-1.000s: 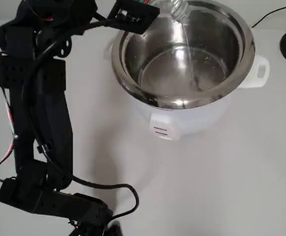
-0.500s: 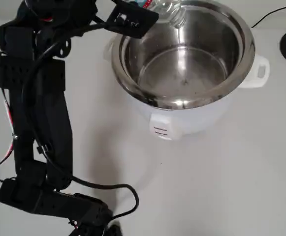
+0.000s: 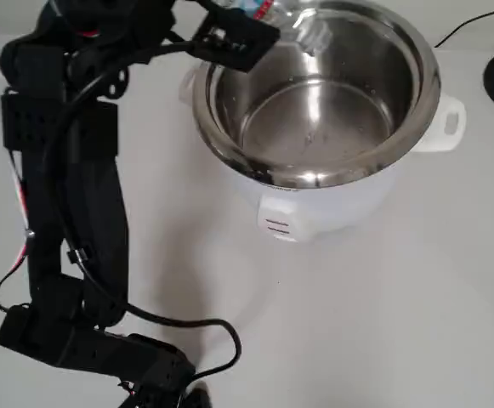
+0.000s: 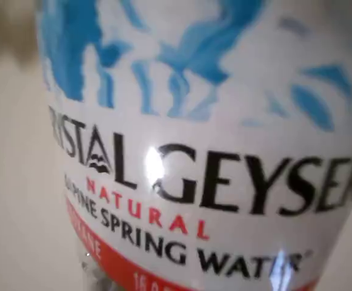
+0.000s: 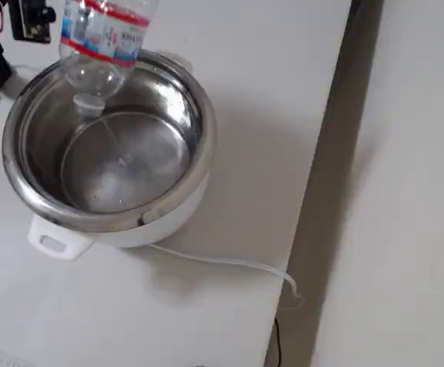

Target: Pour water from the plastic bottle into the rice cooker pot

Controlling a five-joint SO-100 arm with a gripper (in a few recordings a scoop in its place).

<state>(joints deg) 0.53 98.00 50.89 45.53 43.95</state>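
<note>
On my overhead feed the black arm (image 3: 68,212) runs up the left side, and my end effector (image 3: 234,34) sits closed around the bottle (image 3: 293,19) at the top edge. The bottle juts out to its right, tilted mouth-down over the pot's (image 3: 315,174) far rim. In the fixed view the bottle (image 5: 103,42) hangs neck-down above the pot (image 5: 23,195), on the white tabletop (image 3: 383,306).

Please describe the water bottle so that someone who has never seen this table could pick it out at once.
Find the big white rice cooker with its shiny steel pot. Over the pot's rim, at the top in the overhead view, hangs a small clear bottle, neck pointing down into the pot. It is the one see-through thing here, with a blue, white and red label reading "natural spring water".
</note>
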